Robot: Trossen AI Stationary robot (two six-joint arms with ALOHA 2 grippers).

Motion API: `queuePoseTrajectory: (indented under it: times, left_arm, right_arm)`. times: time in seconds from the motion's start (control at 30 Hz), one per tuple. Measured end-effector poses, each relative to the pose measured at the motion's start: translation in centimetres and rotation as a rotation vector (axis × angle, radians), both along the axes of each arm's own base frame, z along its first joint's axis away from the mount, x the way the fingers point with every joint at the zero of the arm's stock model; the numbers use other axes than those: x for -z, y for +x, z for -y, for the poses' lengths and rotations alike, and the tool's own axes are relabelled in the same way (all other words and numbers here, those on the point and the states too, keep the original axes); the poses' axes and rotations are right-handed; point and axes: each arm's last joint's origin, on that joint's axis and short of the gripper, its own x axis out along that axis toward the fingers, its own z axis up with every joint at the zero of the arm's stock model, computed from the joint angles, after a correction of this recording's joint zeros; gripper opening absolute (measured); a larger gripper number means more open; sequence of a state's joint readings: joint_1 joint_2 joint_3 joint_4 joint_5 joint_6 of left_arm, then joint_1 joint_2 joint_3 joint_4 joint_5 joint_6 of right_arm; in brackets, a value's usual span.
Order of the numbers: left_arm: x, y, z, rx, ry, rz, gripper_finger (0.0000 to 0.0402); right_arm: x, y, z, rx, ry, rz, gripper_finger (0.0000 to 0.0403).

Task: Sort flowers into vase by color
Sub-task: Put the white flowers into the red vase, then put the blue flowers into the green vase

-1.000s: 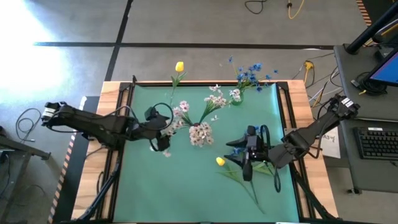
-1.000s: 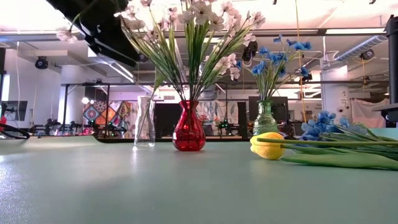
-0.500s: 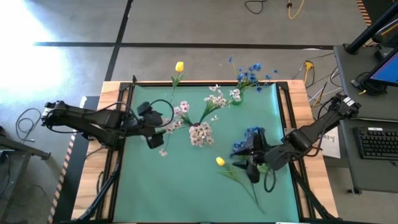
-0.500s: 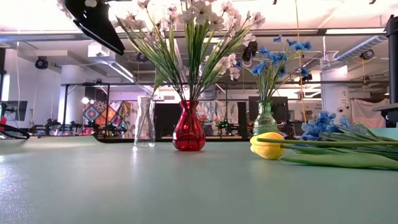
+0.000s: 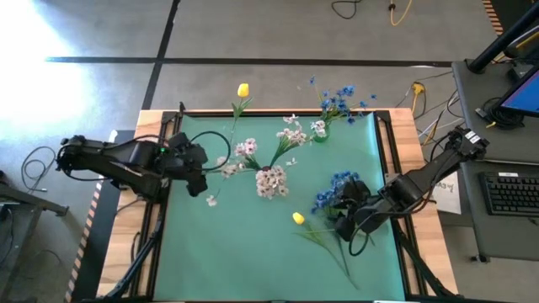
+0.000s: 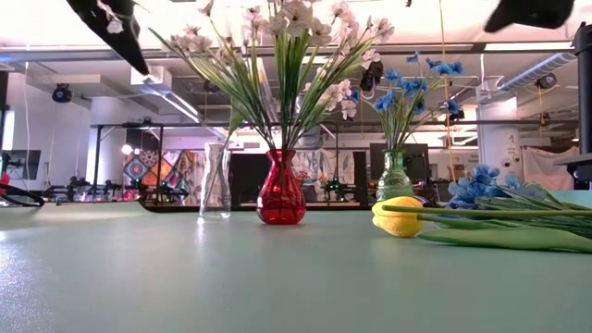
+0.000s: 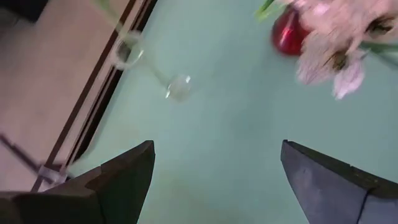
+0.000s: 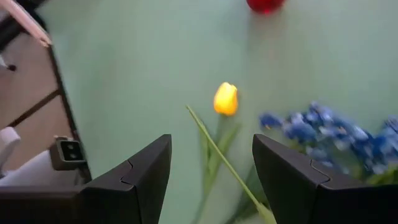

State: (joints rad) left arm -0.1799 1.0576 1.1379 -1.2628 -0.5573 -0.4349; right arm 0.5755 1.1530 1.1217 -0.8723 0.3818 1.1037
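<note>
yellow tulip (image 8: 226,99) lying under raised right hand (image 8: 211,168), empty, fingers apart

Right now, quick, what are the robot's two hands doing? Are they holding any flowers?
Left gripper: open, holding nothing.
Right gripper: open, holding nothing, above the yellow tulip.

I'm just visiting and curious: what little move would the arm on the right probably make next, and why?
Probably lower the right gripper, empty and open, onto the yellow tulip or blue flowers lying loose on the green mat; neither is in a vase yet.
</note>
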Motion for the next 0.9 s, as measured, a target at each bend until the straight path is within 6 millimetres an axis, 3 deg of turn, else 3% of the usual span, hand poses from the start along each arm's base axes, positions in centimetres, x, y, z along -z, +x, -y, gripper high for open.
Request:
queuePoseTrajectory:
  times: [0.37,0.6,0.77,0.9]
  left_arm:
    - [-4.4,-2.8,-0.5,-0.087,-0.021,-0.055,0.0331]
    - [-7.9,-3.1,-0.6,-0.062,-0.048,0.123,0.0331]
    - [-9.1,-2.9,-0.6,-0.116,-0.061,0.259,0.0331]
    - [-9.4,-2.5,0.1,-0.111,-0.083,0.335,0.0331]
  right_arm:
    - [0.8,-1.3,0.7,0.086,0.021,-0.167,0.0217]
    - [1.2,-1.4,0.8,0.128,0.006,-0.181,0.0217]
    - [2.7,-1.4,0.9,0.188,-0.010,-0.214,0.0220]
    - [4.2,-1.4,0.9,0.237,-0.022,-0.251,0.0248]
